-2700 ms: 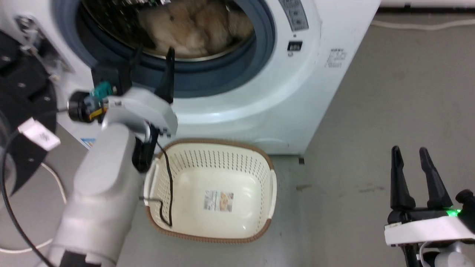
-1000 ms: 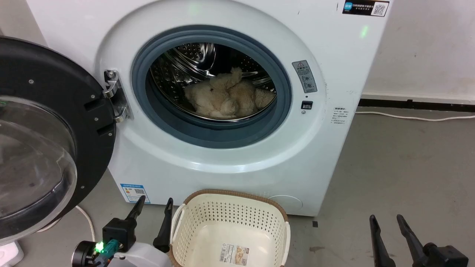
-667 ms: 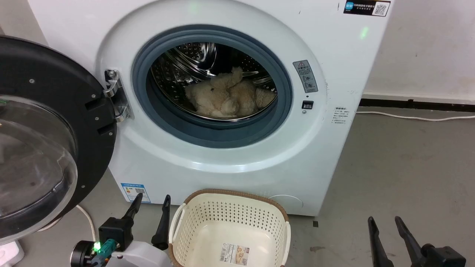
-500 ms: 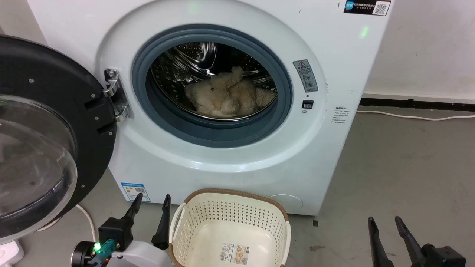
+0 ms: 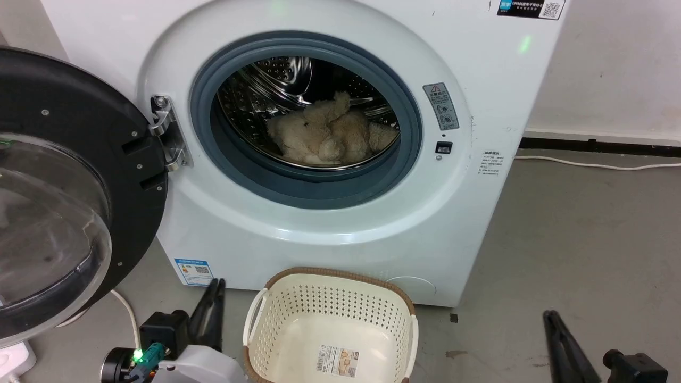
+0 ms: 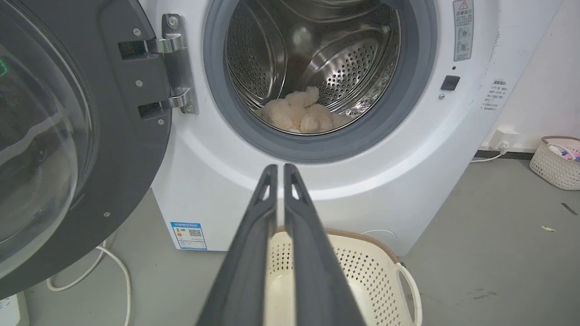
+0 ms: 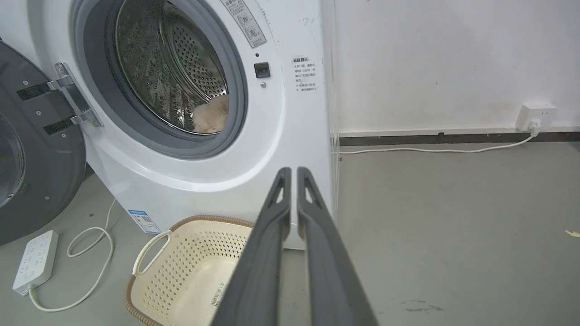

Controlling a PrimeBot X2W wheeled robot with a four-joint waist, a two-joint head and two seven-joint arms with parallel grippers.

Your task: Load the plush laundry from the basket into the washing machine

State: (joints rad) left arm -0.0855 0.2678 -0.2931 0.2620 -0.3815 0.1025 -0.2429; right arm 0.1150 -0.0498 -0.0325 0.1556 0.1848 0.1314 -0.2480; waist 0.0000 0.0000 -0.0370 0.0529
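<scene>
White metal makes the front of the washer, and a grey rubber ring runs all the way round its mouth. Far inside, the plush lies low on the shiny steel drum, past the ring's edge. The black door stands wide open on the left, hung on a silver hinge, so the way in is open at the front. The basket sits on the floor near the washer's foot, its far brown rim just beside the white front. Grey floor spreads wide to the right of the washer, out to the wall.

The left fingers are pressed narrow with a thin slit between them and hold nothing. They hang just left of the basket, tips aimed at the washer. The right fingers are pressed narrow the same way and hold nothing, well to the right of the basket, over the floor.

A grey sticker with a red warning triangle sits right of the ring. A black sticker at the top right has a square code. A blue-edged sticker at the lower left has one too. Small print on the right side is too tiny to read. The basket's floor has a label with a bar code and a picture; its words cannot be read.
</scene>
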